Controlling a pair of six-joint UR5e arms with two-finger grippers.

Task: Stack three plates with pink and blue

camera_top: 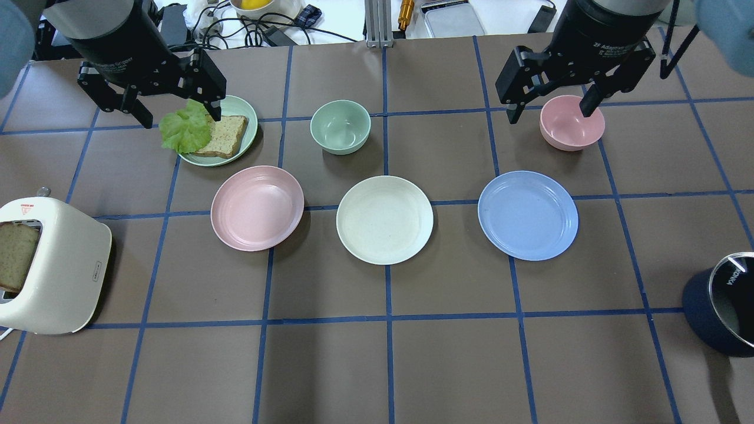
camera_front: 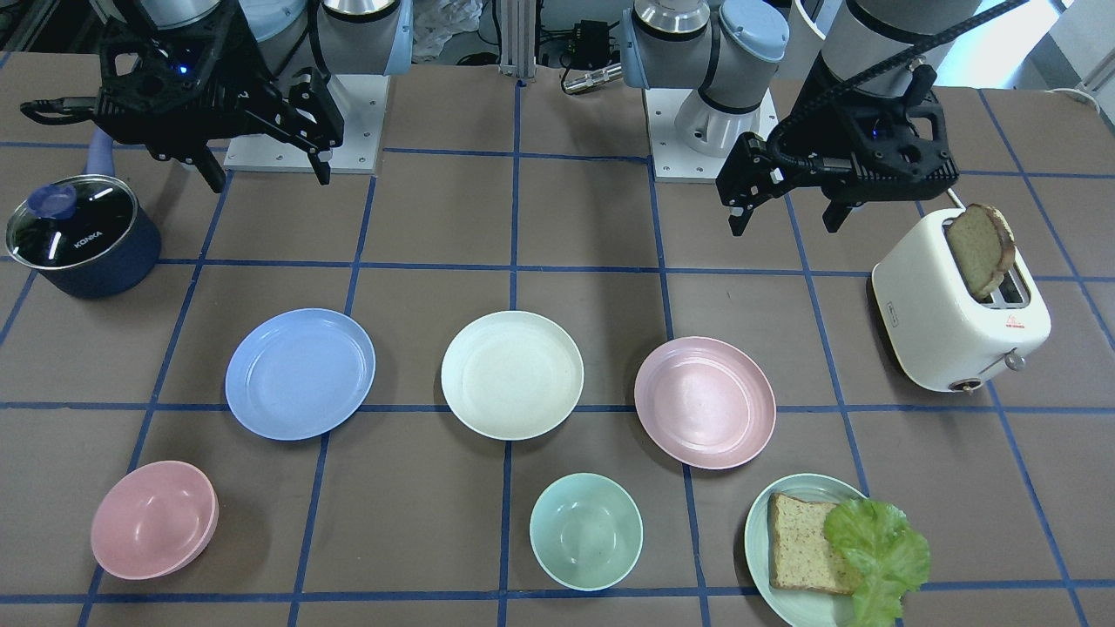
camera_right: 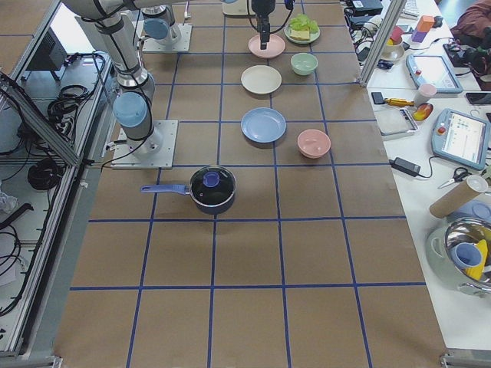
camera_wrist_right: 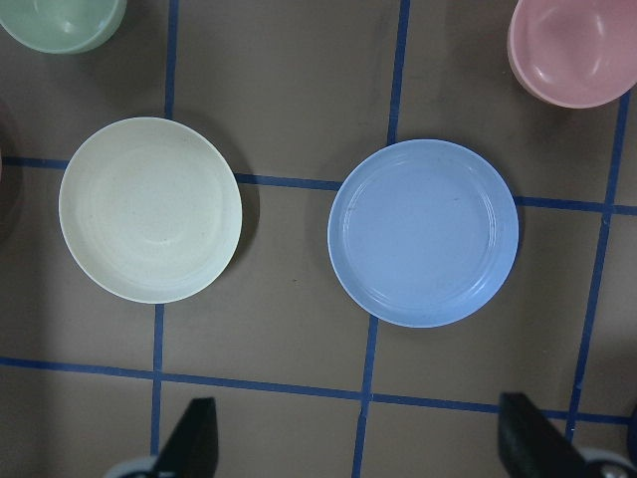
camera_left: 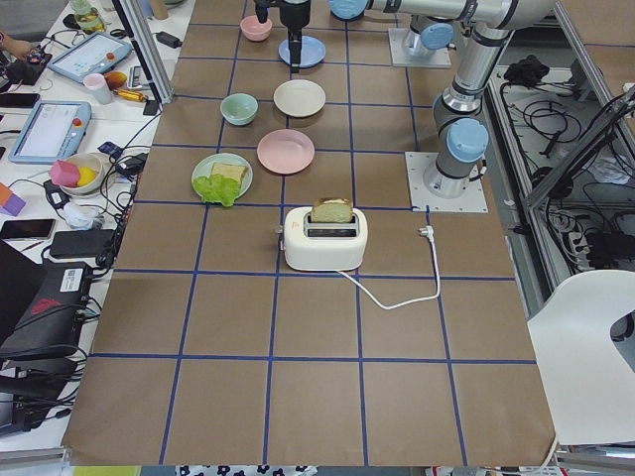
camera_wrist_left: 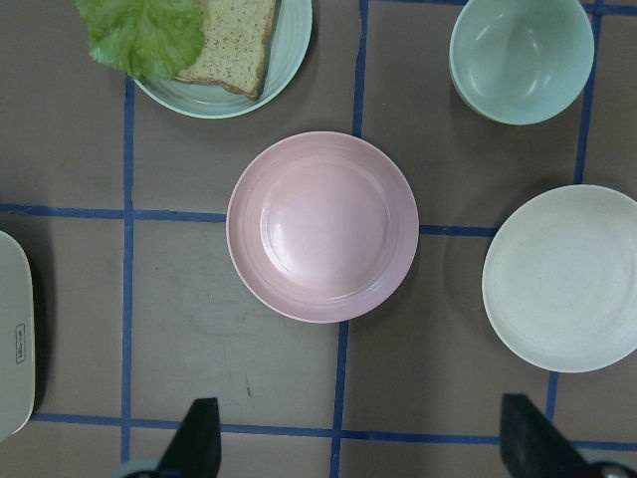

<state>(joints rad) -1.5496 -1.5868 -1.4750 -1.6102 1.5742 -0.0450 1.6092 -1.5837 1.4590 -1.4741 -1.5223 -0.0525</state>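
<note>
Three plates lie apart in a row on the brown table: pink [camera_top: 257, 208], cream-white [camera_top: 384, 219] and pale blue [camera_top: 528, 215]. None is stacked. My left gripper [camera_top: 174, 112] hangs open and empty, high above the table; its wrist view looks straight down on the pink plate [camera_wrist_left: 322, 226]. My right gripper [camera_top: 548, 115] is also open and empty, high up; its wrist view looks down on the blue plate [camera_wrist_right: 423, 232] with the cream plate [camera_wrist_right: 149, 209] beside it.
A mint plate [camera_top: 242, 107] with bread and lettuce, a mint bowl [camera_top: 340, 126] and a pink bowl [camera_top: 571, 123] stand beyond the row. A white toaster [camera_top: 53, 265] with a bread slice is at the left, a dark pot [camera_top: 721, 306] at the right.
</note>
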